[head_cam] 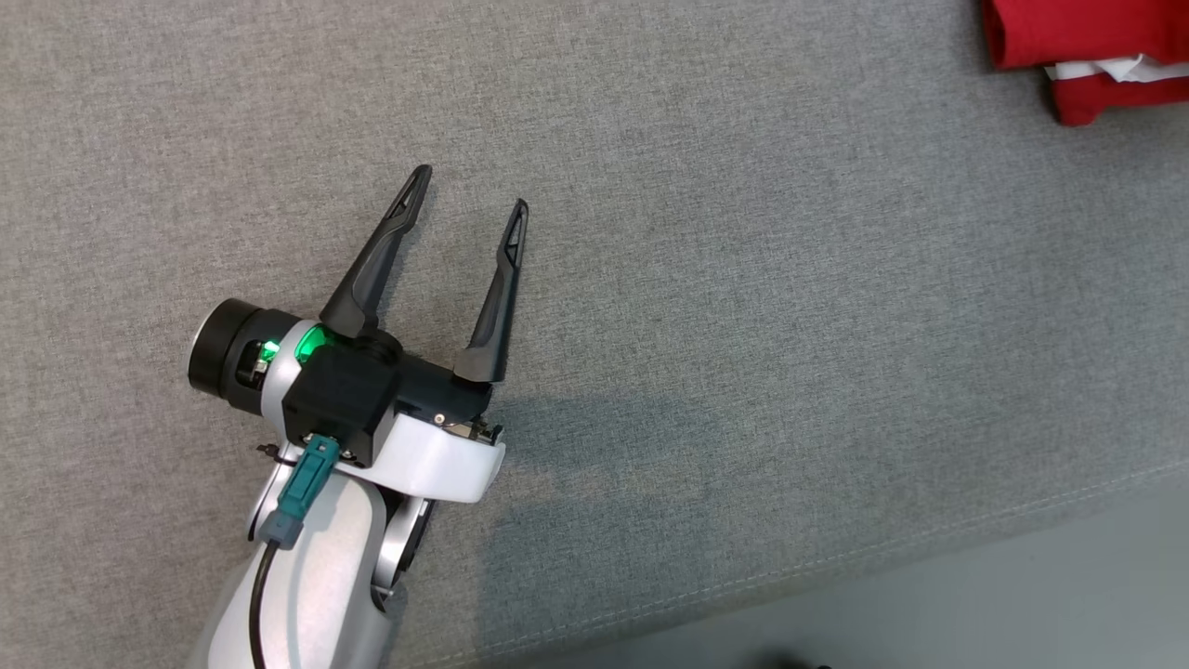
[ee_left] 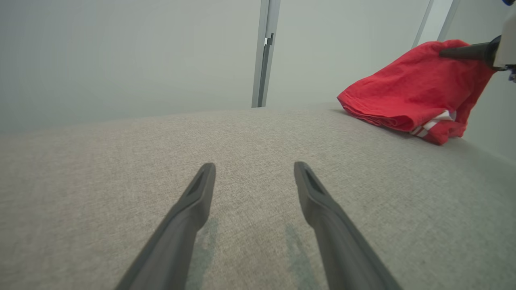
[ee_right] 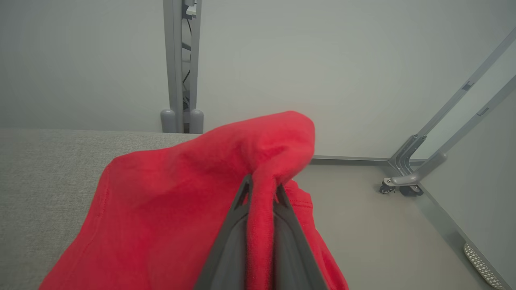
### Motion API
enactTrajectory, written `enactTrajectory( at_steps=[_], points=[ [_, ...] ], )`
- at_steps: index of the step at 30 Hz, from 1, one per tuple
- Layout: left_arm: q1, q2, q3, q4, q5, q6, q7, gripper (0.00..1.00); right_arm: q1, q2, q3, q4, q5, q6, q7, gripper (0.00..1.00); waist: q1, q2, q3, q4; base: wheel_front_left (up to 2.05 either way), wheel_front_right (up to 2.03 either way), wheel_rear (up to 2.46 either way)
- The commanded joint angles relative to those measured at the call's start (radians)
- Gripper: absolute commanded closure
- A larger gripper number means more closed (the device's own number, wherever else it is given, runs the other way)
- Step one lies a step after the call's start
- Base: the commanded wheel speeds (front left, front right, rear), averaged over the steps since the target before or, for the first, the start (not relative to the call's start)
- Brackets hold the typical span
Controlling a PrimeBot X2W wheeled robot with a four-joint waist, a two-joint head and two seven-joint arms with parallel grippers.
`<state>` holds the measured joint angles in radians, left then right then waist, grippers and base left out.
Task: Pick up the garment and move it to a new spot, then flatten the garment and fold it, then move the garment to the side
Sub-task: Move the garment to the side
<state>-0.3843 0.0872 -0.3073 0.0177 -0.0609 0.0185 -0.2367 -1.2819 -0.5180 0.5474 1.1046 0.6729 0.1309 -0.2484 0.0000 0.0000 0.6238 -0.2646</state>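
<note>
Head view, left end effector (head_cam: 471, 189): both dark fingers spread wide, nothing between them; a green light shows on the wrist housing.
Head view, left end effector position: left of centre over the table (head_cam: 743, 279), fingers pointing toward the far side and slightly right; its shadow falls on the fabric just to its right.
Head view, garment (head_cam: 1077, 37): red, at the upper right corner, cut off by the picture edge, well apart from the left end effector; white trim (head_cam: 1105, 70) shows among its folds.
Head view, table: covered in grey woven fabric with a stitched seam along the near edge; pale floor (head_cam: 1022, 604) lies beyond that edge at the lower right.
Left wrist view, contact: finger shadows lie close beneath both fingers; whether the tips touch the fabric cannot be told.
Left wrist view, garment: bunched near the table's right edge, its top held up by a dark finger entering from the upper right; its lower folds rest on the table.
Right wrist view, right end effector (ee_right: 262, 183): fingers closed almost together on a fold of the red cloth, which is pinched between them and drapes away to the left.
Right wrist view, surroundings: grey wall (ee_right: 322, 60), a metal post (ee_right: 181, 80) behind the table, a wheeled frame foot (ee_right: 403, 187) on the floor to the right.
</note>
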Motion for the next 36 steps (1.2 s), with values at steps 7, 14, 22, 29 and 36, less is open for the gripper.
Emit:
enactTrajectory(
  at_steps=[7, 14, 22, 29, 36],
  points=[
    [-0.016, 0.017, 0.018, -0.025, 0.004, 0.003, 0.013, 0.0, 0.004, -0.057, -0.151, -0.011, -0.143, 0.0, -0.013, 0.0, 0.0, 0.0, 0.009, 0.003, 0.0, 0.0, 0.0],
    [-0.01, 0.022, 0.02, -0.018, -0.006, 0.011, 0.012, 0.0, 0.078, 0.045, -0.293, -0.149, -0.277, 0.0, -0.013, 0.0, 0.0, 0.0, -0.017, -0.003, 0.0, 0.0, 0.0],
    [-0.008, -0.001, 0.022, 0.017, -0.06, 0.019, -0.006, 0.0, 0.219, 0.151, -0.235, -0.333, -0.181, 0.0, -0.013, 0.0, 0.0, 0.0, -0.098, 0.029, 0.0, 0.0, 0.0],
    [0.01, -0.019, 0.052, 0.048, -0.12, 0.054, -0.02, 0.0, 0.342, 0.152, -0.178, -0.476, -0.089, 0.0, -0.013, 0.0, 0.0, 0.0, -0.187, 0.065, 0.0, 0.0, 0.0],
    [0.057, -0.031, 0.107, 0.036, -0.187, 0.08, -0.025, 0.0, 0.502, 0.161, -0.166, -0.593, -0.078, 0.0, -0.013, 0.0, 0.0, 0.0, -0.306, 0.111, 0.0, 0.0, 0.0]
  ],
)
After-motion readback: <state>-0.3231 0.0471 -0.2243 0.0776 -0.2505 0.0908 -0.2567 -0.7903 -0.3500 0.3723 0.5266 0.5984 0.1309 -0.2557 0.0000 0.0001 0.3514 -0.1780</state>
